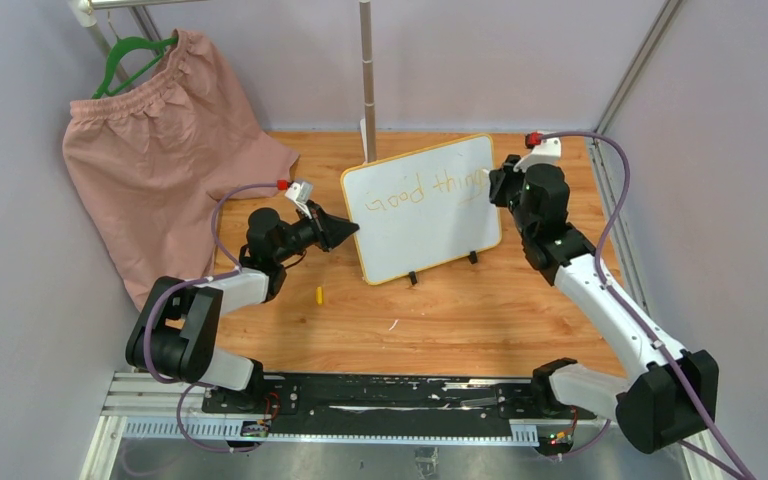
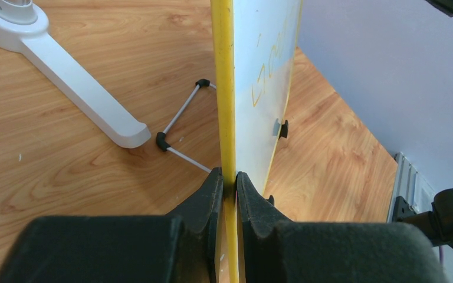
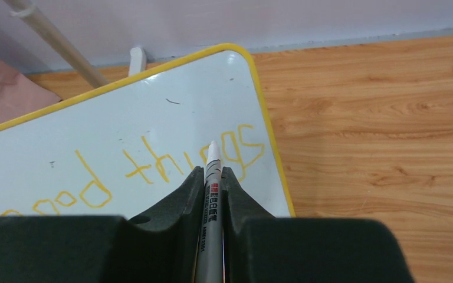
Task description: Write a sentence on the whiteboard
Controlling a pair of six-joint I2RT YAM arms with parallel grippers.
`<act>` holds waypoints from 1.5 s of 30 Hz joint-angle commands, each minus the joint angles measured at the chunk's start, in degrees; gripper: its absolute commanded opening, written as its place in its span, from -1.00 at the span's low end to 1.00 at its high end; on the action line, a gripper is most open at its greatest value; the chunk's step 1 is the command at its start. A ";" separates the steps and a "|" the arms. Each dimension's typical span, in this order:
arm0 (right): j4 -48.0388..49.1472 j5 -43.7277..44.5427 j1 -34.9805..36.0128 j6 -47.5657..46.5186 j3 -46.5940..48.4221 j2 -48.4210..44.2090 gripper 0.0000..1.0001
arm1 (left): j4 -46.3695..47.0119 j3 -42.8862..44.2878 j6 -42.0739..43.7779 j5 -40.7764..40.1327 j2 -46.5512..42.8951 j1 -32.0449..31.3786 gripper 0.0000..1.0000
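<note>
The whiteboard (image 1: 422,210) with a yellow frame stands tilted on two black clip feet at mid table. One line of yellow writing, "Good things" (image 1: 425,190), runs across its upper part, seen right way up. My left gripper (image 1: 345,231) is shut on the board's left edge (image 2: 227,106). My right gripper (image 1: 492,181) is shut on a grey marker (image 3: 210,212), whose white tip is at the last letters of the sentence (image 3: 153,168) near the board's right edge (image 3: 268,135).
A pink garment (image 1: 165,150) hangs on a green hanger at the back left. A white stand base (image 2: 65,76) and pole (image 1: 367,70) sit behind the board. A small yellow cap (image 1: 320,295) lies on the wood in front of the left arm.
</note>
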 commanded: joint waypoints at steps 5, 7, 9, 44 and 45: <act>4.79 -8.17 2.35 -0.42 3.02 2.48 -1.00 | 0.50 1.04 2.09 -0.34 -1.29 -0.52 -1.00; 5.37 -9.15 2.65 -0.13 3.72 3.83 -1.00 | 0.30 1.08 2.14 -0.35 -1.16 -0.52 -1.00; 5.19 -9.25 3.03 -0.21 4.66 5.31 -1.00 | 0.07 1.17 2.32 -0.36 -1.20 -0.52 -1.00; 5.49 -4.22 3.26 -1.51 5.26 10.81 -1.00 | -0.38 1.32 2.71 -0.35 -1.17 -0.52 -1.00; 5.45 -4.06 3.30 -1.51 5.24 10.81 -1.00 | -0.38 1.34 2.71 -0.31 -1.16 -0.52 -1.00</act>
